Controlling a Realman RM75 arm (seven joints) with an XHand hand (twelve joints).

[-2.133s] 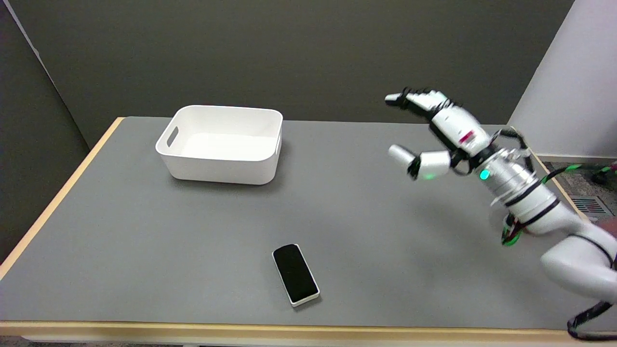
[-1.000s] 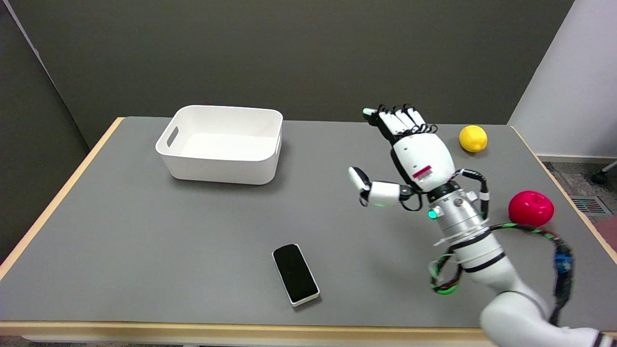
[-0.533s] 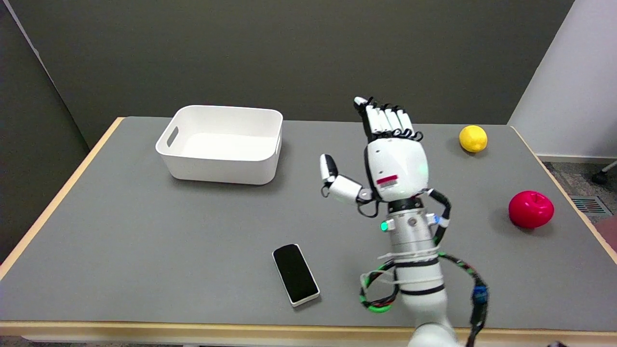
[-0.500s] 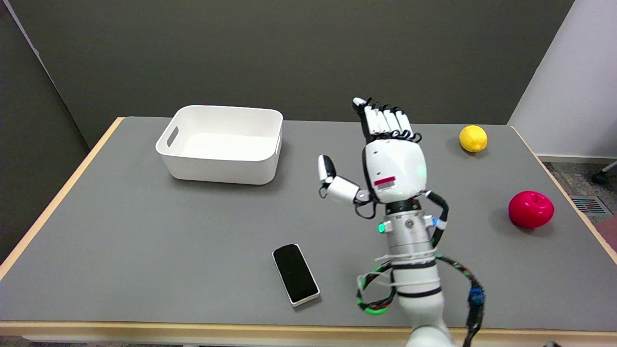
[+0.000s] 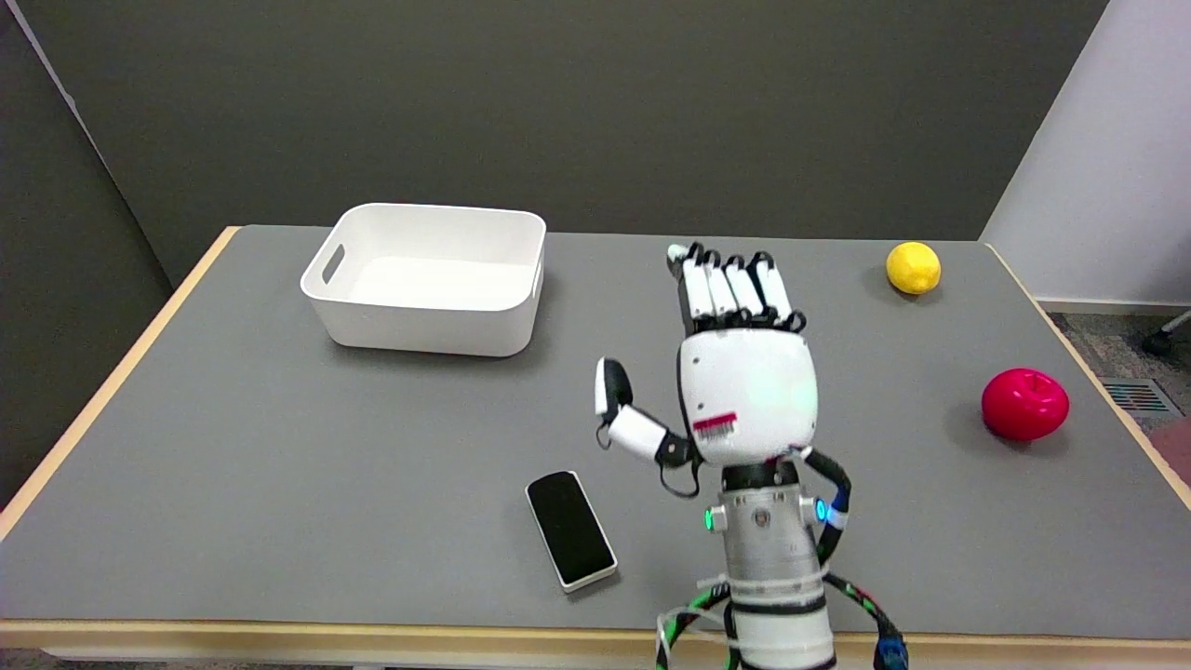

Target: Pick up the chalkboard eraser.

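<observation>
- Swung in from the far right side of the table (image 5: 279, 465) and drawn back toward the near edge over the last two seconds: robot hand (image 5: 735, 372), now just right of the chalkboard eraser (image 5: 570, 530) and slightly beyond it.
- Uncovered by that swing: yellow lemon (image 5: 913, 267) and red apple (image 5: 1024, 403), both well to the right of the eraser. Eraser and white bin (image 5: 428, 277) unmoved.
- Robot hand state: empty, back of palm toward camera, fingers (image 5: 726, 284) extended side by side pointing away, thumb (image 5: 612, 391) splayed out to the left. Not touching the eraser; height above the table not readable from this view.
- Likely reason for the pose: thumb kept wide to leave a gap big enough to straddle the eraser's narrow width once lowered. Judgement only.
- Eraser location: flat on the table near the front edge, black felt face up, thin white base showing along its right and near edges.
- Eraser long axis: diagonal, far end angled left toward the bin, near end angled right toward the front edge.
- Implication: grasp probably easiest across the short axis; wrist rotation likely needed to line fingers and thumb up with the long sides.
</observation>
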